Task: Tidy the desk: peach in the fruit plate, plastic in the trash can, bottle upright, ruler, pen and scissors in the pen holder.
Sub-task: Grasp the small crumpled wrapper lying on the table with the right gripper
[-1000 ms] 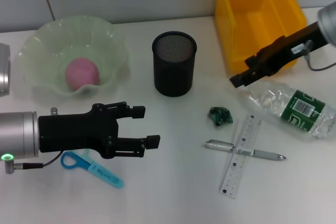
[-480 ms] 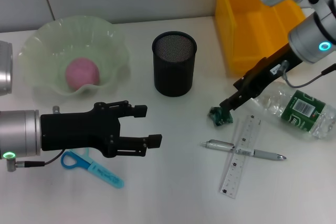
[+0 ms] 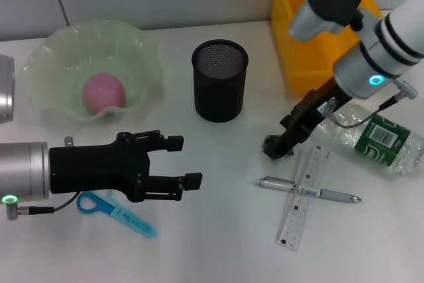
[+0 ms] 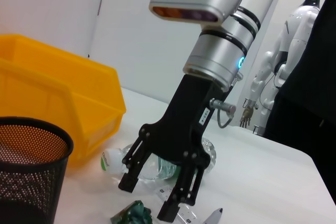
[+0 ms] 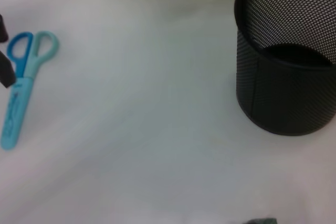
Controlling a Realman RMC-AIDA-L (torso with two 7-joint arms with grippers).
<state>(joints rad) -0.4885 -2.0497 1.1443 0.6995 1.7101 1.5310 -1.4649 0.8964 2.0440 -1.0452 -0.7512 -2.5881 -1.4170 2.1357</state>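
Note:
The crumpled green plastic (image 3: 270, 144) lies on the desk right of the black mesh pen holder (image 3: 220, 81). My right gripper (image 3: 278, 145) is open and sits right over the plastic, partly hiding it. The left wrist view shows its fingers (image 4: 165, 211) spread just above the plastic (image 4: 134, 214). The pink peach (image 3: 104, 92) lies in the green glass fruit plate (image 3: 46, 51). The clear bottle (image 3: 377, 138) lies on its side. The pen (image 3: 338, 195) lies across the ruler (image 3: 291, 223). My left gripper (image 3: 185, 160) is open and empty, just above the blue scissors (image 3: 116, 213).
A yellow bin (image 3: 318, 24) stands at the back right, behind my right arm. The right wrist view shows the pen holder (image 5: 286, 61) and the scissors (image 5: 23, 85). The desk's front edge runs below the ruler and scissors.
My right arm has swung from beside the bottle and bin down and left, so its open gripper is now over the green plastic. The left arm has not moved.

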